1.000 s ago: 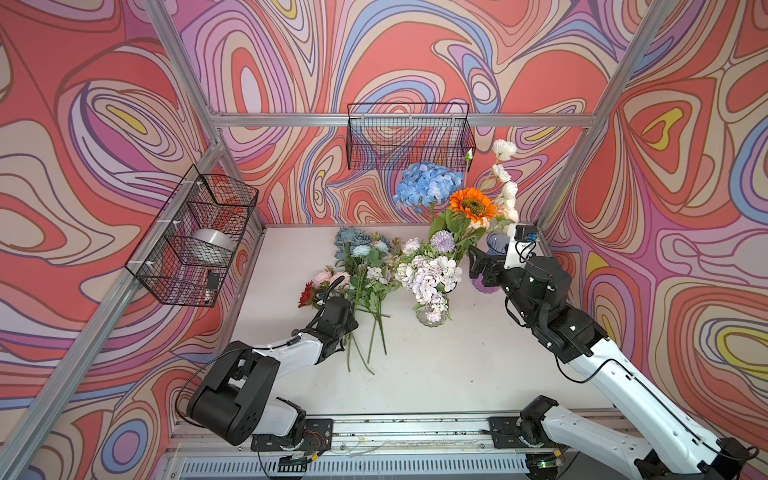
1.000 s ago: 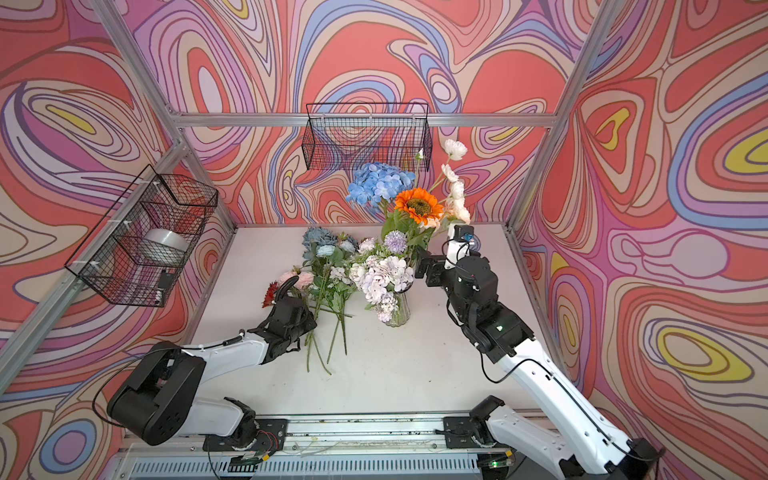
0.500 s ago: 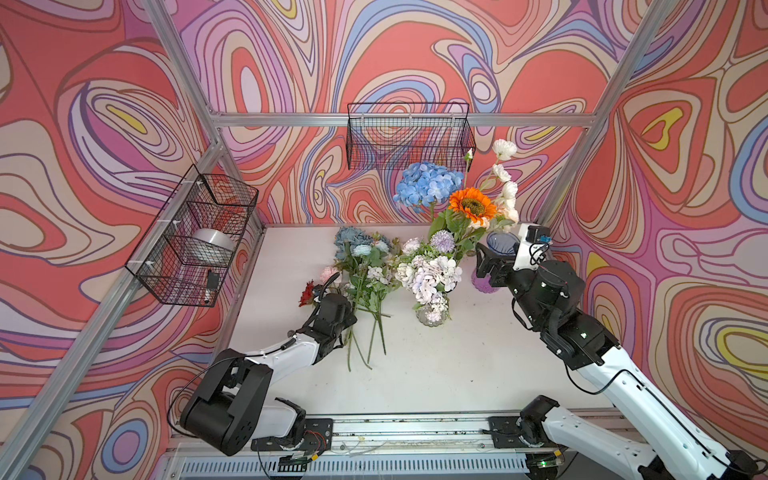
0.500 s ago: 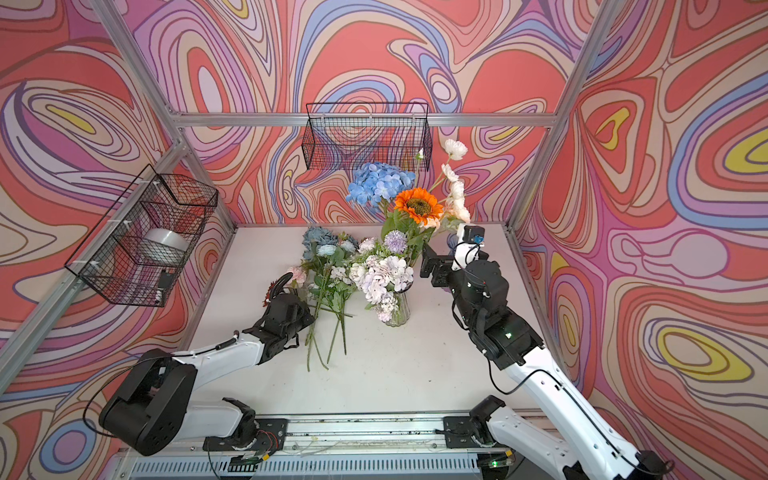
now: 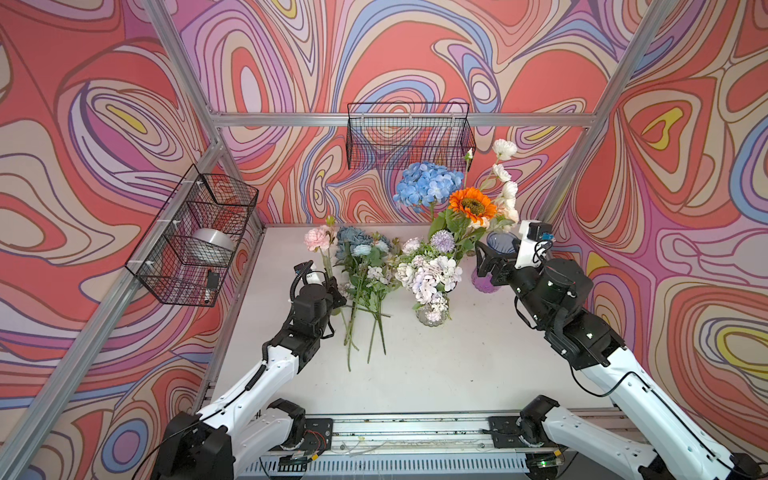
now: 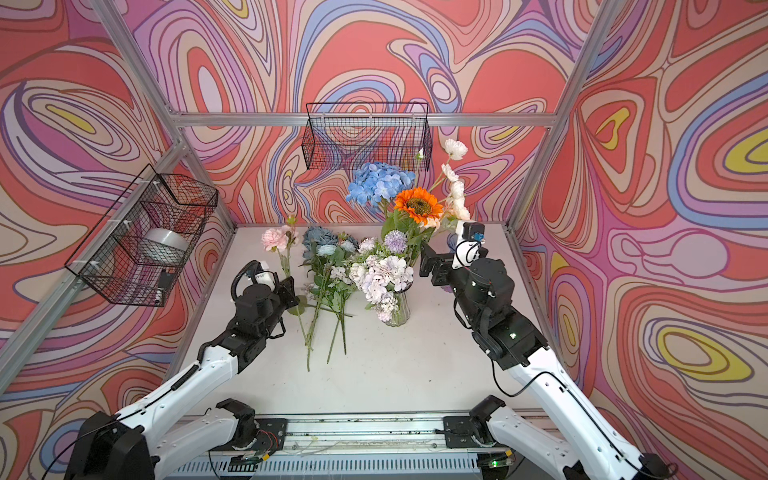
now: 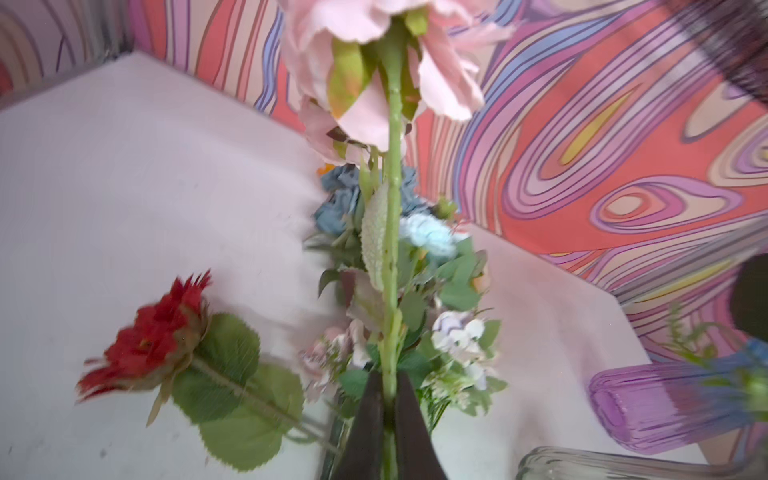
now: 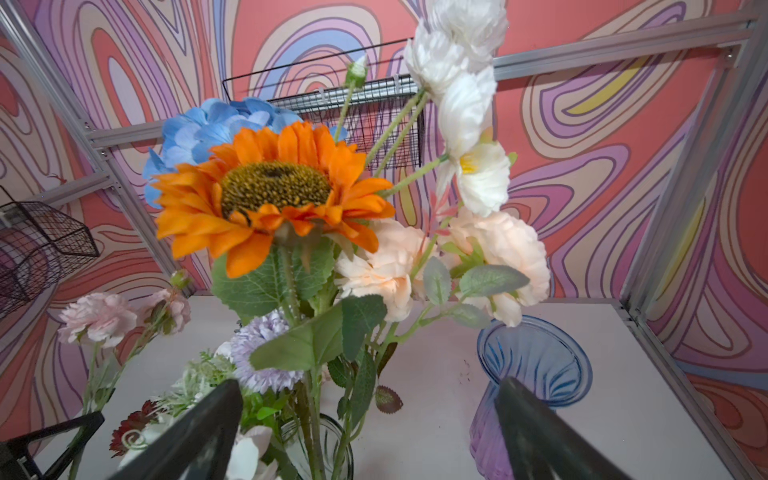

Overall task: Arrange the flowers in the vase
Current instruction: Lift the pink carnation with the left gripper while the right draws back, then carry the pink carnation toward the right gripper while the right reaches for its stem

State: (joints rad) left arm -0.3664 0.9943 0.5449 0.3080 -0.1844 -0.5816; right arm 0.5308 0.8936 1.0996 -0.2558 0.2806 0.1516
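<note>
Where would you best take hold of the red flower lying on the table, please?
I would grip the red flower on its thin stem, by the broad leaves rather than the soft bloom. It lies flat on the table, so come down from above with the jaws across the stem. The left gripper is shut on the pink flower, so it is busy.

From high at the front, my two near-identical top views look down on the whole surface. My left wrist camera hugs the pink flower; the right one closely faces the sunflower; both catch the purple vase.
</note>
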